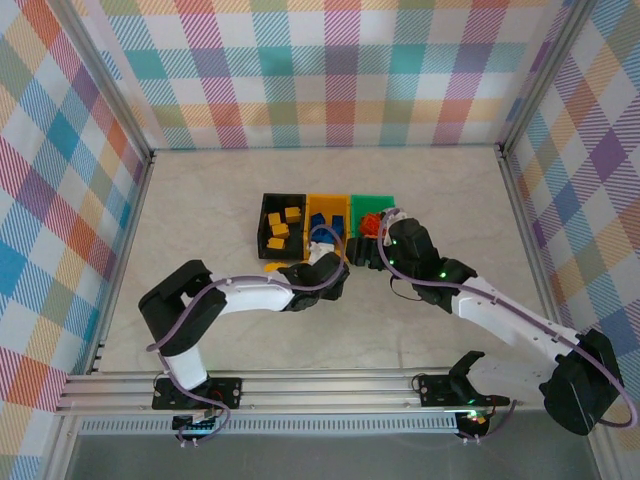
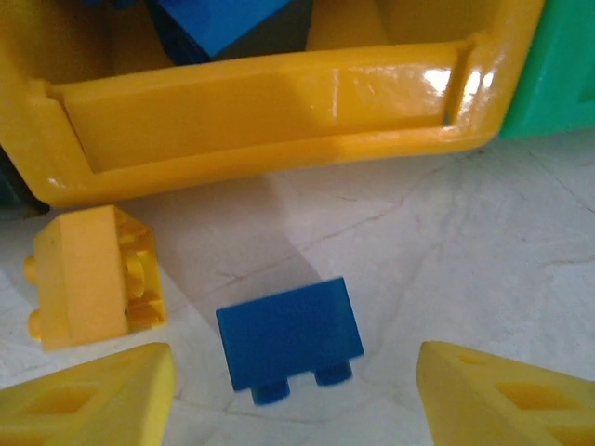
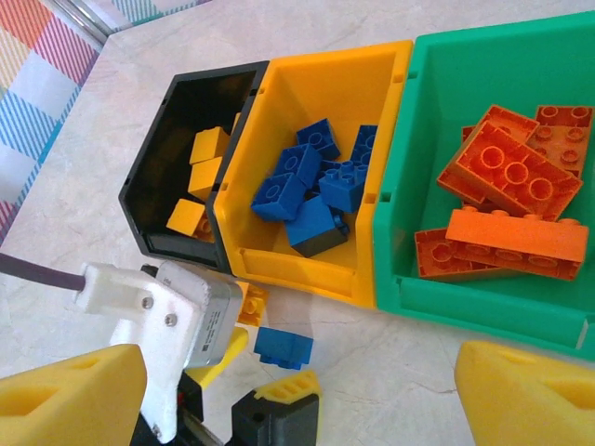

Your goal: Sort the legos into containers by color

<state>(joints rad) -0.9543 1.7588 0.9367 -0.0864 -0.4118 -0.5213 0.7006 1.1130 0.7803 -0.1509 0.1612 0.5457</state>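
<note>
The three containers stand joined in a row on the counter [image 1: 200, 200], black container [image 3: 153, 177] on the left, yellow container [image 3: 307, 277] in the middle, green container [image 3: 483, 316] on the right. The black container holds the yellow legos [image 3: 206, 153], the yellow container holds the blue legos [image 3: 311, 181] in a loose heap, and the green container holds the orange legos [image 3: 511, 181], several stacked at angles. Two legos lie on the counter outside the containers, just in front of the yellow container's near wall. The loose blue lego [image 2: 290, 333] lies on its side with its studs facing away from the containers. The loose yellow lego [image 2: 88, 274] lies to its left, close beside the container wall, also tipped on its side, with its studs facing away from the loose blue lego. The two loose legos are near each other but apart. The left tool [image 2: 296, 413] is low over the counter with its jaws open. Its yellow finger pads [image 2: 102, 400] stand one on each side of the loose blue lego, with a visible gap on both sides, so the lego sits between them and is not gripped. The right tool [image 1: 378, 246] hovers at the near edge of the green container, beside the left tool. Its jaws are spread wide and it grips nothing.
</note>
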